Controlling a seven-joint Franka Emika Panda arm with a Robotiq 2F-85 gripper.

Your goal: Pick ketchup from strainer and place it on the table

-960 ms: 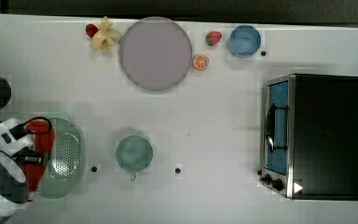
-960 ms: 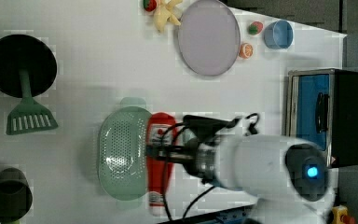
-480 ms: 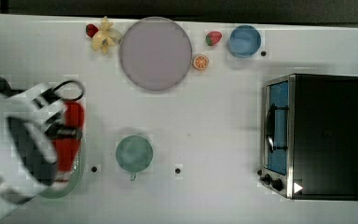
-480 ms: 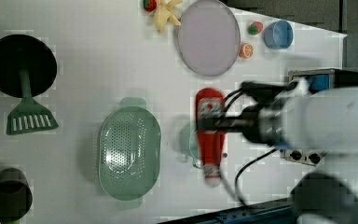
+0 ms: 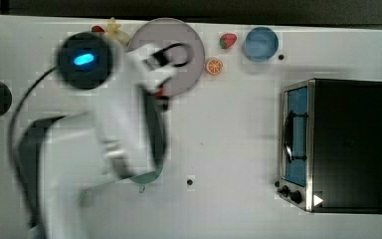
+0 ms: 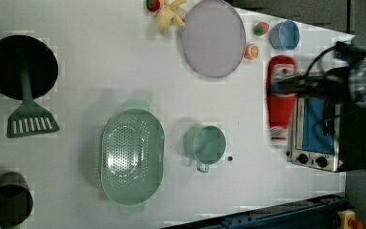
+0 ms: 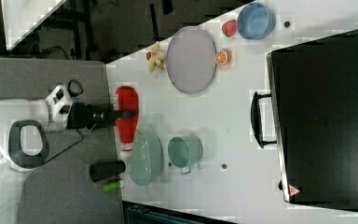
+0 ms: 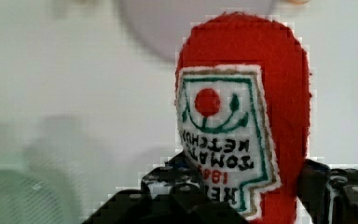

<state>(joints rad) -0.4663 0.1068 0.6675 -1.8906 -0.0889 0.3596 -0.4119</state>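
My gripper [image 6: 287, 87] is shut on the ketchup [image 6: 281, 98], a red bottle with a white label, held lying sideways in the air with its cap toward the left view's bottom. In the left view it hangs in front of the oven's edge, far to the right of the strainer [image 6: 132, 155]. The pale green strainer stands with nothing in it on the white table [image 6: 100, 71]. In the right view the ketchup [image 7: 127, 116] hangs high in the air, gripper [image 7: 121, 115] across its middle. The wrist view has the label [image 8: 219, 135] close up between dark fingers [image 8: 314, 184].
A green cup [image 6: 206, 144] stands right of the strainer in the left view. The grey-lilac plate [image 6: 213, 38], orange slice [image 6: 251, 50], strawberry [image 6: 261, 28] and blue bowl [image 6: 285, 35] lie beyond. A toaster oven [image 6: 314, 133] is at the right, a black pan [image 6: 21, 67] and green spatula [image 6: 28, 119] at the left.
The gripper has lifted the ketchup out of the strainer and carried it across the table toward the left view's right and up. The strainer is left bare.
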